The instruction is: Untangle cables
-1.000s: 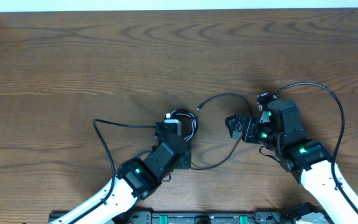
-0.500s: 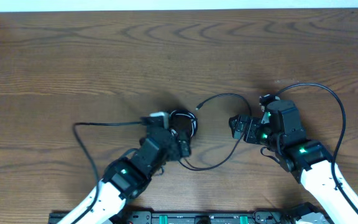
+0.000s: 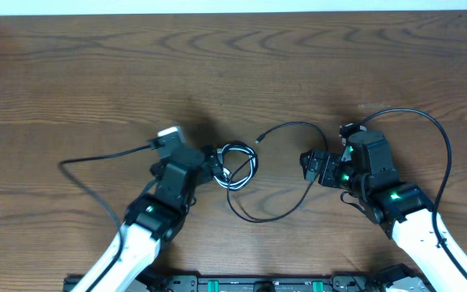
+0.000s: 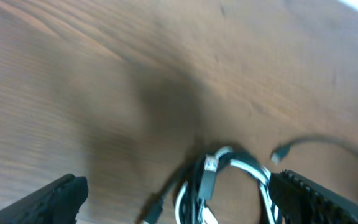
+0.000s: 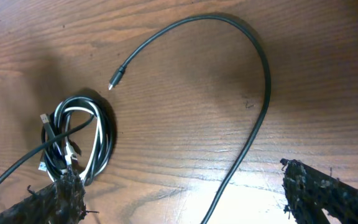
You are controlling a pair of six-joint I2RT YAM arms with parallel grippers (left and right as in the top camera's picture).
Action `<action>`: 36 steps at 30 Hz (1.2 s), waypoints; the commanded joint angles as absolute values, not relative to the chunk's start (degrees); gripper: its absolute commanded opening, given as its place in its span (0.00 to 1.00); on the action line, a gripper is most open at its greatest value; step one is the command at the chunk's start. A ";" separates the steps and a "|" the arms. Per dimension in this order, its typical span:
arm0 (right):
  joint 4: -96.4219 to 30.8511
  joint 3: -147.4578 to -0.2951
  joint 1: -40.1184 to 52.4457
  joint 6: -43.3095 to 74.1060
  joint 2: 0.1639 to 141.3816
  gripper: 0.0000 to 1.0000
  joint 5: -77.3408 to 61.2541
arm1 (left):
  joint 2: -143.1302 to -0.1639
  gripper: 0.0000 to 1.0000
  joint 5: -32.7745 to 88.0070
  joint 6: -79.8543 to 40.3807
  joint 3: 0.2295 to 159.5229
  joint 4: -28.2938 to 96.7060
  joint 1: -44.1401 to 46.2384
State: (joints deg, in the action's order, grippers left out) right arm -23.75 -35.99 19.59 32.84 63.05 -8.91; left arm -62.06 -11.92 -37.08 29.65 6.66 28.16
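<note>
While its fingers [image 4: 48, 199] stand wide apart at the two edges of the wrist view, the left gripper [image 3: 209, 165] holds nothing. The coil [image 3: 237, 165] lies on the table [image 3: 96, 65] just ahead of it, in line with the gap. That view is blurred, so I cannot tell whether a fingertip touches the coil.

The right gripper [image 3: 308, 165] is also spread wide and empty. It sits low over the wood and points left toward the coil, well apart from it.

The coil lies near the middle of the table, between the two grippers and just beside the left one. It is made of several black loops with a white cord [image 5: 96, 134] wound among them, and small plug ends show.

One black cable [image 5: 263, 81] runs out from the coil toward the near edge and curves right. It lies on the wood below the right gripper's gap, then arcs back over. It ends in a free plug [image 3: 258, 139] near the coil's upper right.
</note>
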 commanded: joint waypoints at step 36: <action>-23.64 -35.86 19.92 30.92 63.02 0.99 -21.34 | -63.51 0.08 -5.80 -5.72 30.98 -10.63 27.99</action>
